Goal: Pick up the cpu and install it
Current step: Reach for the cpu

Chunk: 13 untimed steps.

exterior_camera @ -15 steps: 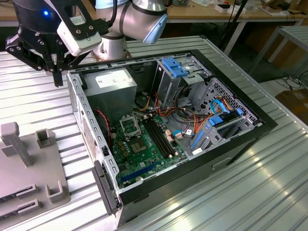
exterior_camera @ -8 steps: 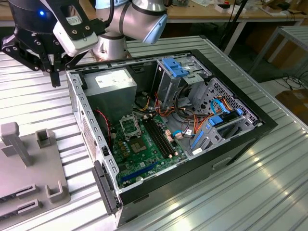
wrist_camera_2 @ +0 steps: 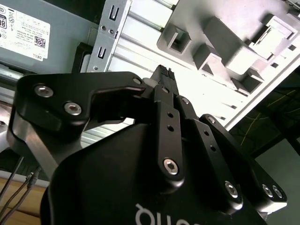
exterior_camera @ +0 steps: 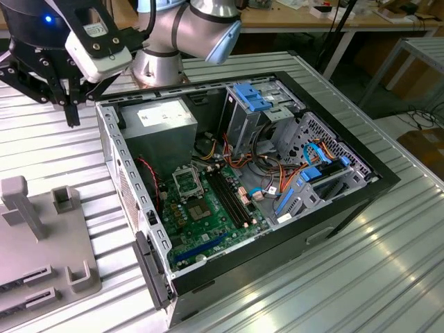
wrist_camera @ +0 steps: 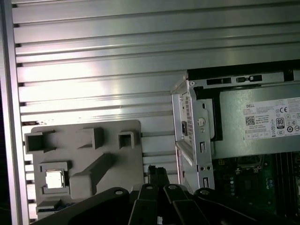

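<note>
While your gripper (wrist_camera: 158, 175) hangs closed on nothing over the gap between the grey fixture (wrist_camera: 127, 164) and the computer case (wrist_camera: 185, 140), the cpu (wrist_camera: 55, 178) lies flat in a fixture pocket, on the side away from the case.

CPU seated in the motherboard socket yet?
No, in the first wrist view the cpu lies in a recess of the grey holder, not on the board.

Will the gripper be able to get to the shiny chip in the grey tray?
Probably yes: the chip lies uncovered in the grey tray, and the gripper hangs nearby with nothing between them.
</note>
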{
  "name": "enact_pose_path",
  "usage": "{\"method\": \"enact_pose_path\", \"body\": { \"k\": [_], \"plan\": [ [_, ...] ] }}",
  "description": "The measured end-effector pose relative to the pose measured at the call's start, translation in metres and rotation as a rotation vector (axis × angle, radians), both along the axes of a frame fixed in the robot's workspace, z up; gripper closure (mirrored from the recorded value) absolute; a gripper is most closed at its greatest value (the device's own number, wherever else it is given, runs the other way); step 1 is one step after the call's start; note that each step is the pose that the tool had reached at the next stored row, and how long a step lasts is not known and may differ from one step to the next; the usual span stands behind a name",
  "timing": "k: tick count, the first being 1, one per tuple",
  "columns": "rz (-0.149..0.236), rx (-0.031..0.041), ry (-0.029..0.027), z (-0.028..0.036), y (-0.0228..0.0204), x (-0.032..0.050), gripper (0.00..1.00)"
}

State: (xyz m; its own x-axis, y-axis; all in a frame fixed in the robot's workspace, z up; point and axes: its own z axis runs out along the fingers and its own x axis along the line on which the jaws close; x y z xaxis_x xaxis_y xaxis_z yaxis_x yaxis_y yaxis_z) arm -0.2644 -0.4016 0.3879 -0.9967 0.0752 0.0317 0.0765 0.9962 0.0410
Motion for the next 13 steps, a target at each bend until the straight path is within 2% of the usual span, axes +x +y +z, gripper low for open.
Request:
{"method": "enact_pose_path", "body": {
  "k": [8,13],
  "plan": [
    [0.000,0.0000,0.0001,0.0000,0.0000,-0.0108,0.89],
    [0.000,-0.0001,-0.0017,0.0000,0.0000,-0.0240,0.89]
  ]
}}
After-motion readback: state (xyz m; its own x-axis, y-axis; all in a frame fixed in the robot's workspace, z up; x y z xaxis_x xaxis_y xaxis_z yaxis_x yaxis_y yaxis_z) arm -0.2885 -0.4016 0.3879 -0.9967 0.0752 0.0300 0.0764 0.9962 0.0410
